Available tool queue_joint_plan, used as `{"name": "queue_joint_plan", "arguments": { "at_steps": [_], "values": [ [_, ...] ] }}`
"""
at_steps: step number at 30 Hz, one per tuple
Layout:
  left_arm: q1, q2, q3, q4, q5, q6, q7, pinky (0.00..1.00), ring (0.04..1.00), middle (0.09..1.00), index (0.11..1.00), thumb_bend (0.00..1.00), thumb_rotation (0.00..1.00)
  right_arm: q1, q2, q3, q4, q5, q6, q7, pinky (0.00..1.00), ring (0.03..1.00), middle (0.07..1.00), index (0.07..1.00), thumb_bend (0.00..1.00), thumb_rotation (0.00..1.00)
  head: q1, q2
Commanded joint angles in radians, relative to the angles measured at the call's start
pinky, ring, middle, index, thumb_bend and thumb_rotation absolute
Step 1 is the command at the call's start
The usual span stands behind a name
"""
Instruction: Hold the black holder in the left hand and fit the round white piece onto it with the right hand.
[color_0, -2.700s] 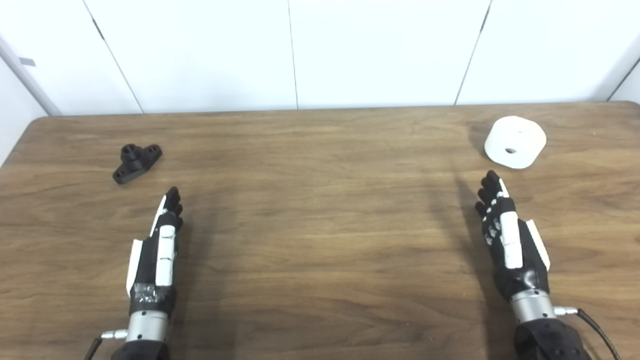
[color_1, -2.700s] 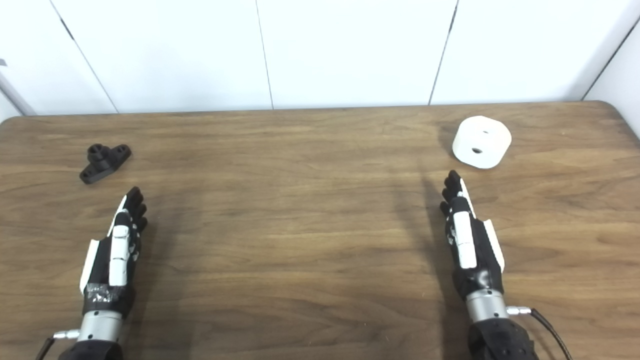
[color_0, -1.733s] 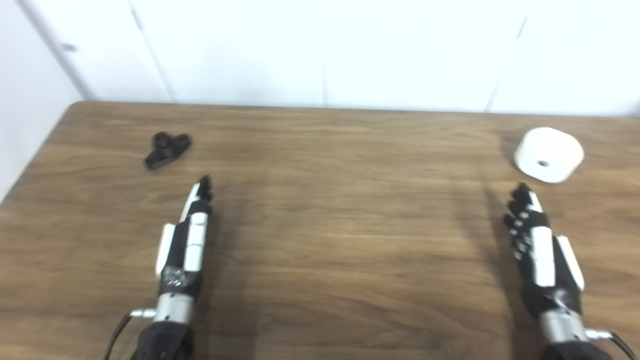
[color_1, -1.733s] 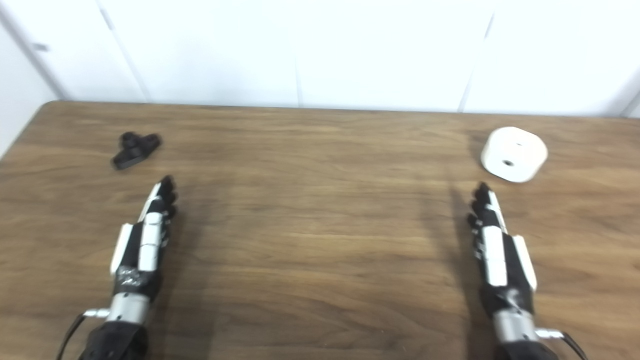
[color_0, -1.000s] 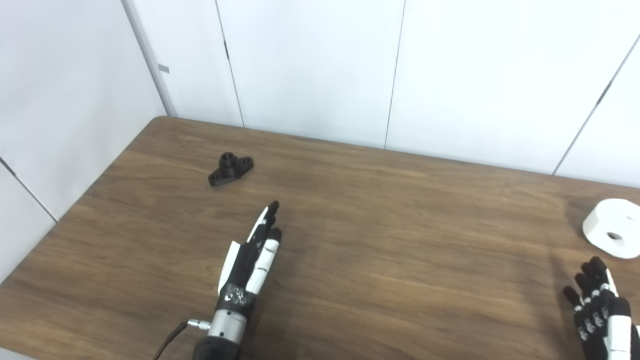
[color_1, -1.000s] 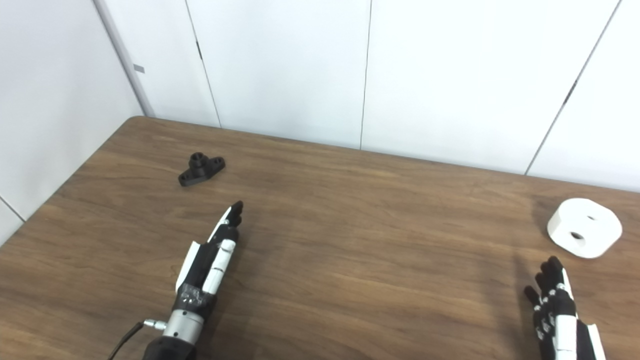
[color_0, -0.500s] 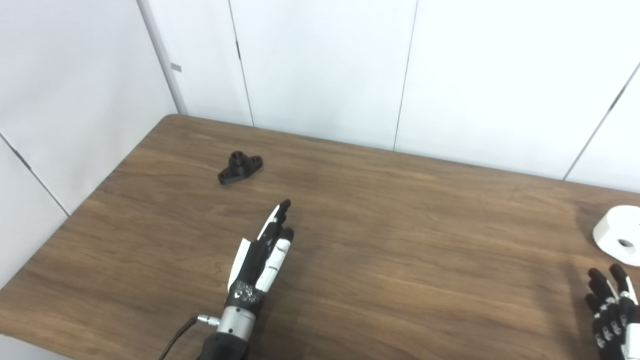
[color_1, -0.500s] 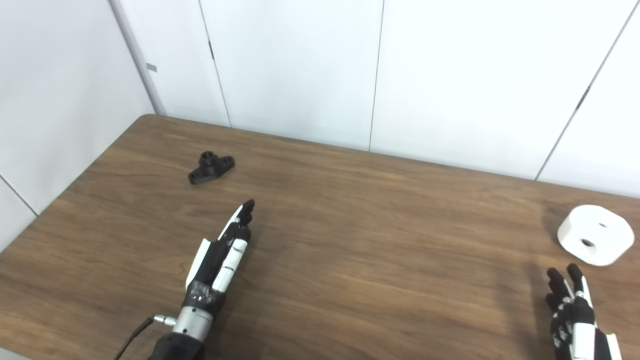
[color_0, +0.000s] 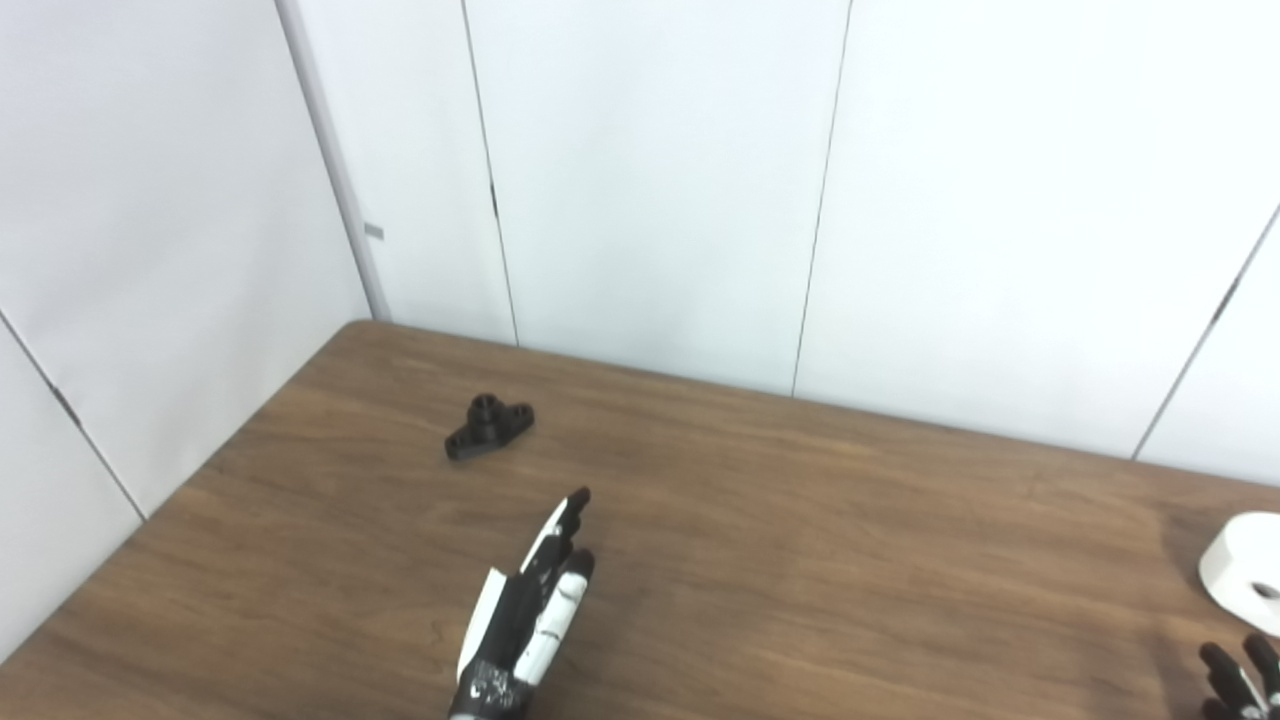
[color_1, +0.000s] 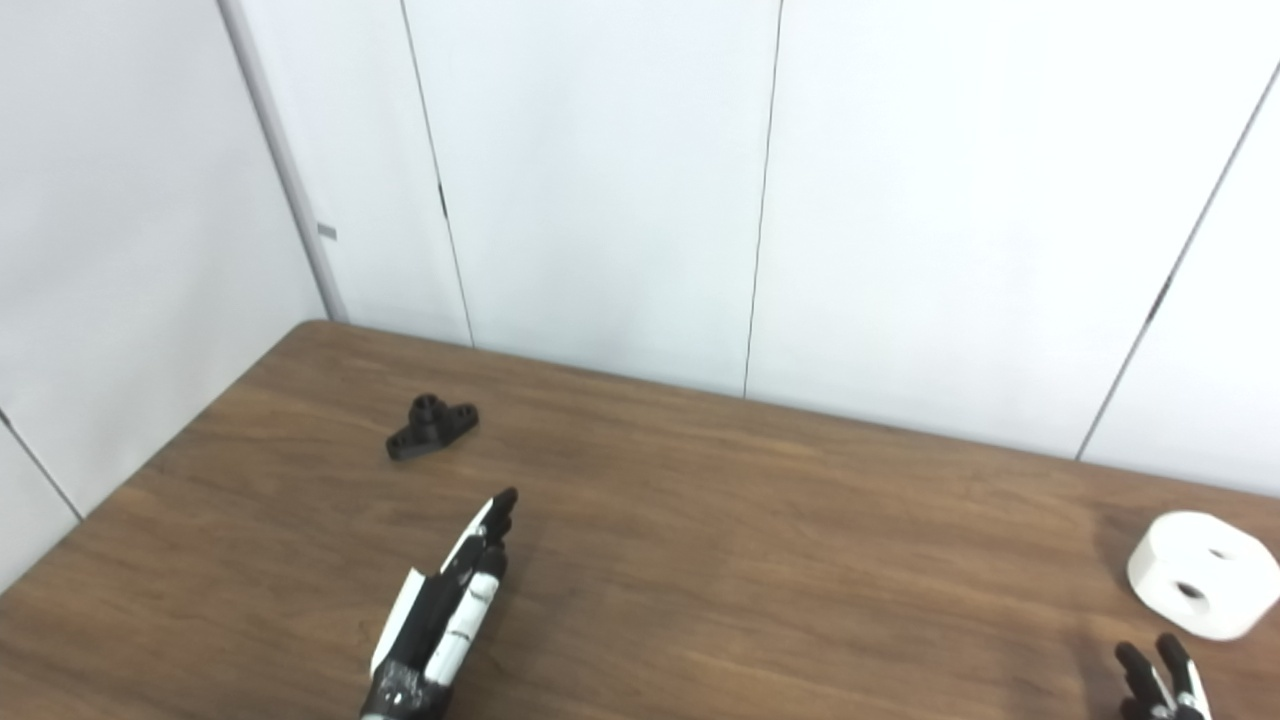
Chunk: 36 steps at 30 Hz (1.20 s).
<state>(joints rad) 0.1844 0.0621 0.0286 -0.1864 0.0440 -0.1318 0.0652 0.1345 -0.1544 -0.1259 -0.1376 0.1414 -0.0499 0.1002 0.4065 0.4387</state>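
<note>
The left hand (color_0: 528, 625) lies low in the frame, left of centre, over the wooden counter (color_0: 800, 560). Its fingers are stretched out straight, close side by side, holding nothing, pointing up and slightly right. At the bottom right corner only the fingertips of the right hand (color_1: 1160, 680) show, apart from one another and empty.

Just above those fingertips, at the right edge, the round white piece (color_1: 1198, 574) sits with a hole facing the camera.

Farther back, in the upper left of the counter, the black holder (color_0: 489, 427) rests well apart from the left hand. Its long axis runs from lower left to upper right, and its round socket stands upright from the base.
</note>
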Motion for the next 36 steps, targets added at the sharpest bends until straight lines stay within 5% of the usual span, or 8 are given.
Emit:
{"name": "queue_joint_plan", "arguments": {
  "at_steps": [1,19,28,36],
  "values": [
    [0.034,-0.037,-0.012,0.03,0.012,-0.029,0.011,1.0,1.0,1.0,0.984,0.59,0.9,0.021,-0.002,-0.004,0.043,0.002,-0.033,0.002,1.0,0.978,0.93,0.994,0.68,1.0,-0.003,-0.002],
    [0.036,-0.033,-0.009,0.014,0.006,-0.021,0.006,1.0,1.0,1.0,0.988,0.57,0.87,0.02,-0.001,-0.001,0.033,-0.005,-0.032,-0.001,1.0,0.963,0.925,0.974,0.71,1.0,-0.009,0.014],
    [0.035,-0.024,0.033,-0.137,0.094,0.104,0.058,1.0,1.0,1.0,0.974,0.7,0.49,0.016,-0.001,0.002,0.038,-0.018,-0.031,-0.005,1.0,0.969,0.937,0.981,0.74,1.0,-0.003,0.018],
    [-0.016,0.077,0.099,-0.276,0.348,0.306,0.049,1.0,1.0,0.996,0.93,0.88,0.48,0.019,0.002,0.0,0.033,-0.024,-0.018,-0.012,1.0,0.989,0.948,0.988,0.76,1.0,-0.006,0.024]
  ]
}}
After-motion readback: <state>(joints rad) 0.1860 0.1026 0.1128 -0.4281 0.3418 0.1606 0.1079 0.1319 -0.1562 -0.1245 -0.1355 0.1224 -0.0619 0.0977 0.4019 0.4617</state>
